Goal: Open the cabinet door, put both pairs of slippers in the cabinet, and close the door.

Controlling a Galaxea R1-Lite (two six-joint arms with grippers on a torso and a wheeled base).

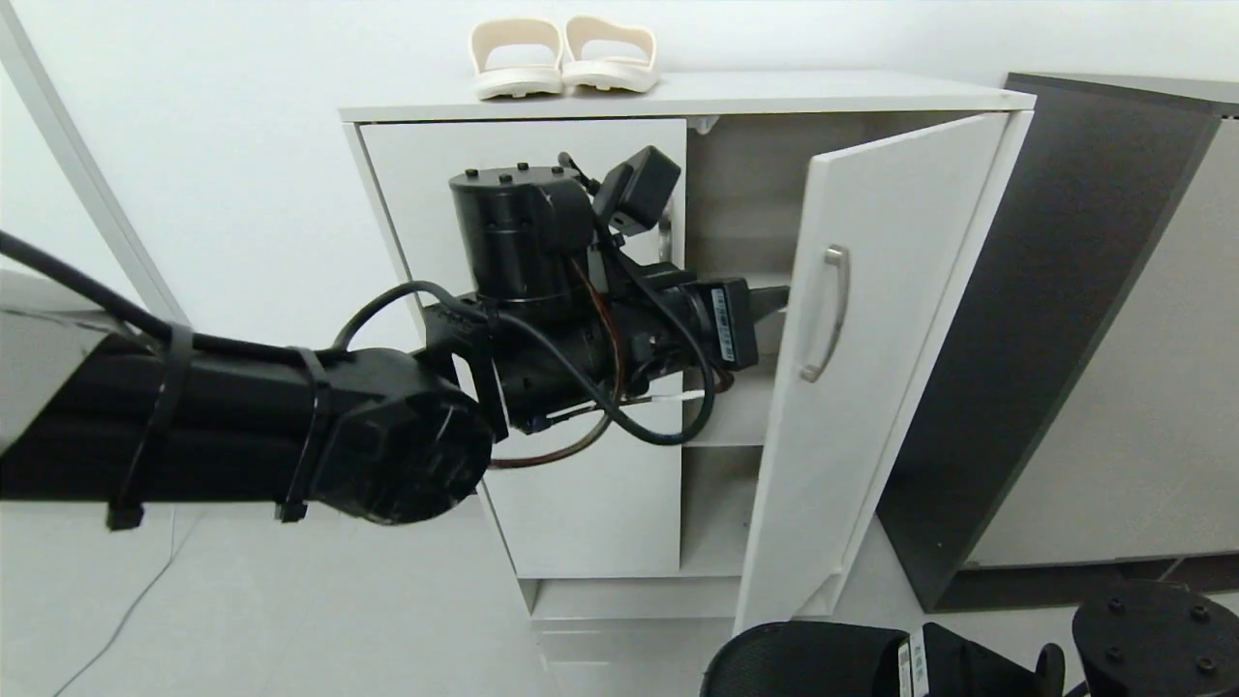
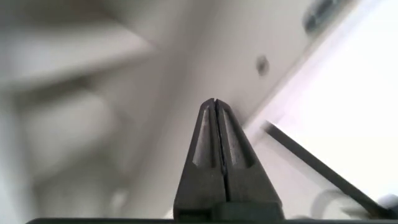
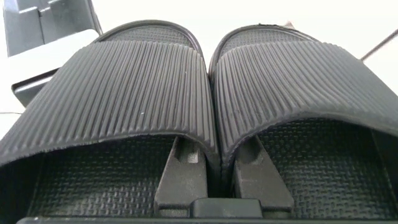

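A white cabinet [image 1: 678, 97] stands ahead with its right door [image 1: 891, 416] swung partly open and its left door [image 1: 581, 503] closed. My left gripper [image 1: 779, 302] is shut on nothing, its tip [image 2: 215, 102] at the inner edge of the open door, in front of the shelves [image 1: 736, 411]. A cream pair of slippers [image 1: 563, 56] rests on the cabinet top. Low at the front, a black ribbed pair of slippers [image 1: 803, 660] is held side by side; my right gripper [image 3: 216, 155] is shut on their adjoining inner walls [image 3: 211, 93].
The open door carries a metal handle [image 1: 828, 312] on its outer face. A dark grey cabinet [image 1: 1065, 339] stands close on the right of the white one. Pale floor [image 1: 290, 620] lies open to the left.
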